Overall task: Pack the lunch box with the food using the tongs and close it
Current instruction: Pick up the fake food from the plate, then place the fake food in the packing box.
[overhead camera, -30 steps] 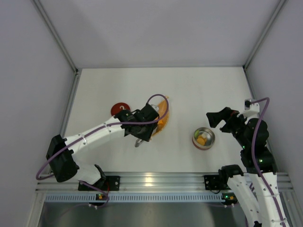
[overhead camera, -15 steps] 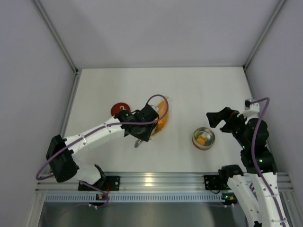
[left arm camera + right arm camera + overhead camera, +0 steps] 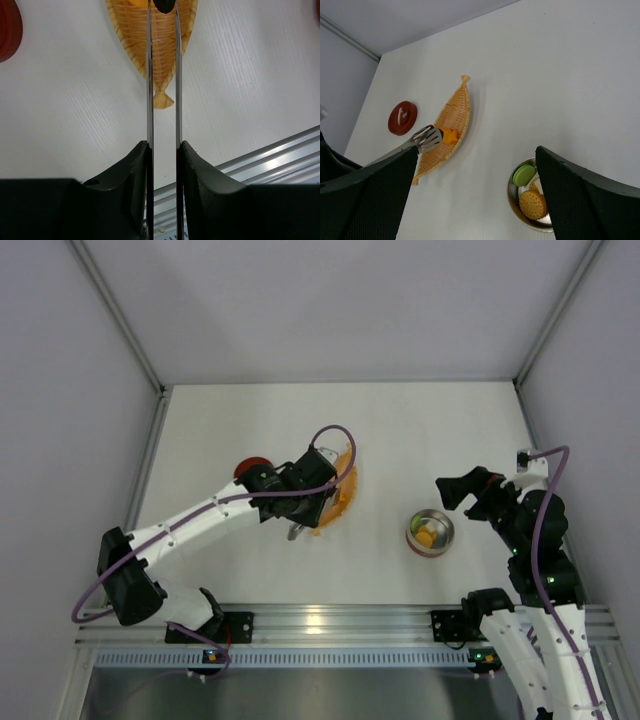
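Left wrist view: my left gripper (image 3: pixel 164 150) clamps the tongs (image 3: pixel 150 75), their thin silver arms squeezed narrow, tips holding a dark food piece (image 3: pixel 450 135) over the orange tray (image 3: pixel 162 65). The steel lunch box (image 3: pixel 430 532) sits uncovered well to the right, with white table (image 3: pixel 380 440) between. The red lid (image 3: pixel 402 118) lies left of the tray. My right gripper (image 3: pixel 455 490) gapes wide, holding nothing, just beyond the box, near the right wall (image 3: pixel 590 390).

The left arm (image 3: pixel 200 518) stretches from its near-left base toward the middle, and the left gripper (image 3: pixel 164 150) is clamped narrowly on the tongs (image 3: pixel 149 90). The right arm (image 3: pixel 540 550) stands folded at the near right, with the right gripper (image 3: pixel 447 492) pointing left, jaws wide apart and empty.
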You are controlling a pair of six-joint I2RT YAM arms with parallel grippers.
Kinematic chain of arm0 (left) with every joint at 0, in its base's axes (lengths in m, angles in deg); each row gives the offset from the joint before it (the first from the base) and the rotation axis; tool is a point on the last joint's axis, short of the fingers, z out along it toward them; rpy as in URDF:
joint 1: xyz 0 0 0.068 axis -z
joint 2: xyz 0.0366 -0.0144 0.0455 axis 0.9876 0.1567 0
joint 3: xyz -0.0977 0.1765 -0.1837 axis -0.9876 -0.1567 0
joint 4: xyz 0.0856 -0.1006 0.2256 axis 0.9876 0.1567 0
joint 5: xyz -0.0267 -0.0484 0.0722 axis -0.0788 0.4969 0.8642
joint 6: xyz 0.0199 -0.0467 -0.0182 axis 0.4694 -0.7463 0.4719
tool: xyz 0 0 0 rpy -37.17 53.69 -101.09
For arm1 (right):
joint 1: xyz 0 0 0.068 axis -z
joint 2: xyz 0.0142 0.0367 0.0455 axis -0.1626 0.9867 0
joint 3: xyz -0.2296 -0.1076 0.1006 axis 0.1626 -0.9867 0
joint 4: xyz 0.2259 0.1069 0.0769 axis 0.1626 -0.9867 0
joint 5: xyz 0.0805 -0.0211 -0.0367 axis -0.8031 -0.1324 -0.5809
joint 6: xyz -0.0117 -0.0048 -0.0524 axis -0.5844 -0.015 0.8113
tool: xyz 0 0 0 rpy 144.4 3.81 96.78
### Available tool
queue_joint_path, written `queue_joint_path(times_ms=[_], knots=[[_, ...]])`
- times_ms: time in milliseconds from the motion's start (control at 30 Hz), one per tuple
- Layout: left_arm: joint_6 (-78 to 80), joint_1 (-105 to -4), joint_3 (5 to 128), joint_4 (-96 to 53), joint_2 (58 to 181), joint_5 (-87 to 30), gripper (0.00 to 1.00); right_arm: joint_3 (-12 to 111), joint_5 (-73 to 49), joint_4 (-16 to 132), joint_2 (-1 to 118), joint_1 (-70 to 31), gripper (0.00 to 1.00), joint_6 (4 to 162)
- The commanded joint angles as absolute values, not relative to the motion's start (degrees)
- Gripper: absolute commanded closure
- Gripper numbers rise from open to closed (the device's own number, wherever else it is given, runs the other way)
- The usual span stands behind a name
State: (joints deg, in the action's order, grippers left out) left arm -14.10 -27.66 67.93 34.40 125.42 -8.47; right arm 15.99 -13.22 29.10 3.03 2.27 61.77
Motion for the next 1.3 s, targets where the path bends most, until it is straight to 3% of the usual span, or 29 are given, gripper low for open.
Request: queue_joint_path(times_ms=[0, 267, 900, 1267], knots=[[-12.96, -27.81, 72.52, 34.74, 123.8, -6.49, 0.77, 16.25, -12.77, 30.96, 3.09, 2.94, 0.01, 62.02], [-13.04, -27.02, 78.58, 32.29, 126.61, -9.47, 0.79, 16.25, -13.04, 31.04, 3.18, 2.94, 0.01, 61.76], [-12.6, -10.85, 101.17, 29.29, 149.11, -10.61, 0.78, 19.41, -9.96, 26.83, 1.6, 2.94, 0.01, 62.9], [-12.87, -7.68, 103.73, 28.68, 154.03, -12.19, 0.77, 19.76, -9.08, 25.95, 1.59, 2.94, 0.01, 63.25]])
